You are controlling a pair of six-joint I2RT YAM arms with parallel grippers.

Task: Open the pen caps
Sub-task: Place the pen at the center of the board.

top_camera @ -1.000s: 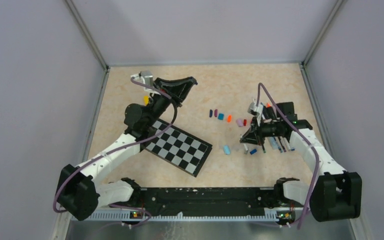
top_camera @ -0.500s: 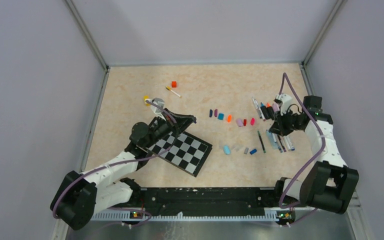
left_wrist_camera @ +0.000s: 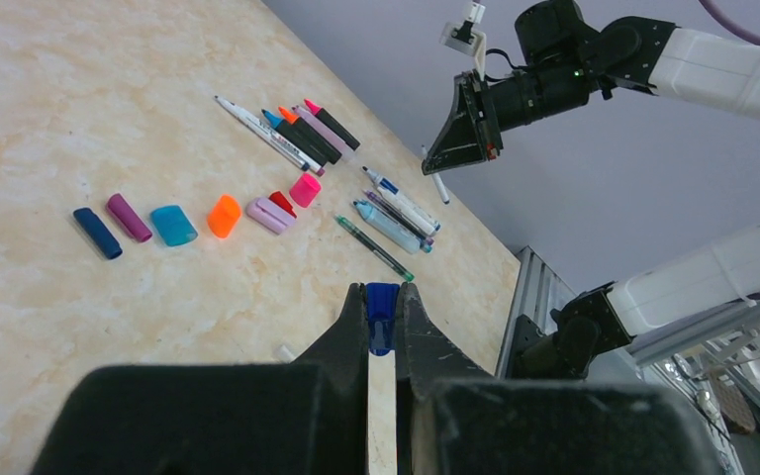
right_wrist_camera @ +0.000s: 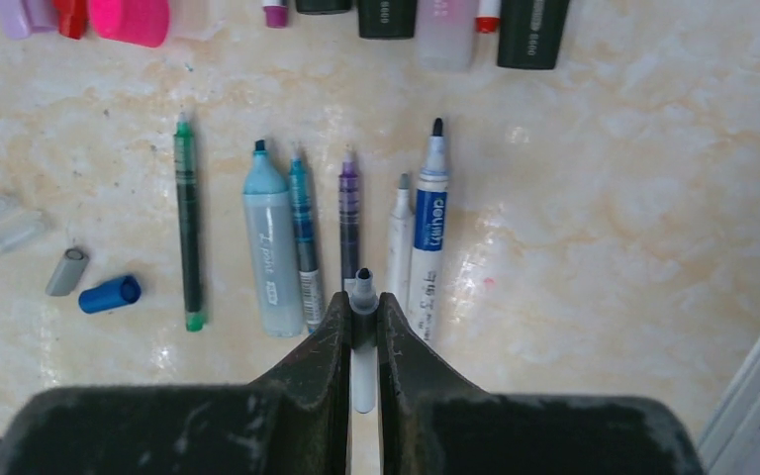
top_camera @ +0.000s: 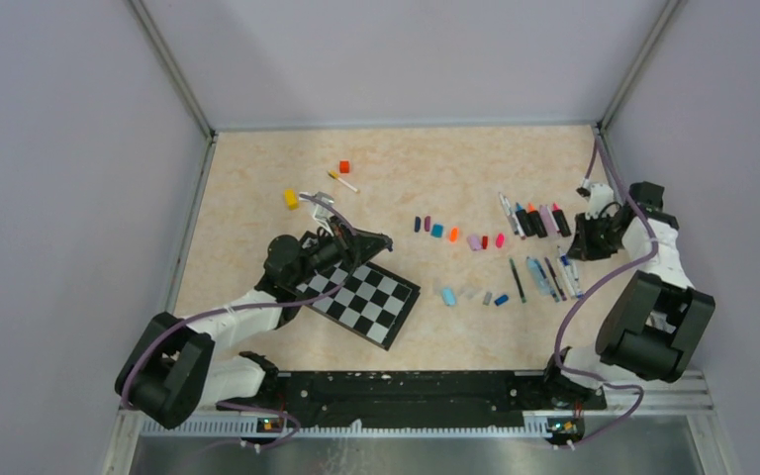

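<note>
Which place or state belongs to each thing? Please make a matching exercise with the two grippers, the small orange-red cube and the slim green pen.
Things:
1. left gripper
2. right gripper
3. small orange-red cube
4. slim green pen

Places or states:
A. lies flat beside the pale teal marker
B. shut on a white plastic pen
C. near a thin white stick with a yellow tip
D. shut on a dark blue plastic cap

Pairs: 1-D, 2-B, 3-C, 4-A.

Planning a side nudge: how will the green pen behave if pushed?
The green pen looks slim and round with no clip showing, so it likely rolls. It lies free on the smooth table, so it probably slides easily too. Straight thin barrel: likely stiff, light.
</note>
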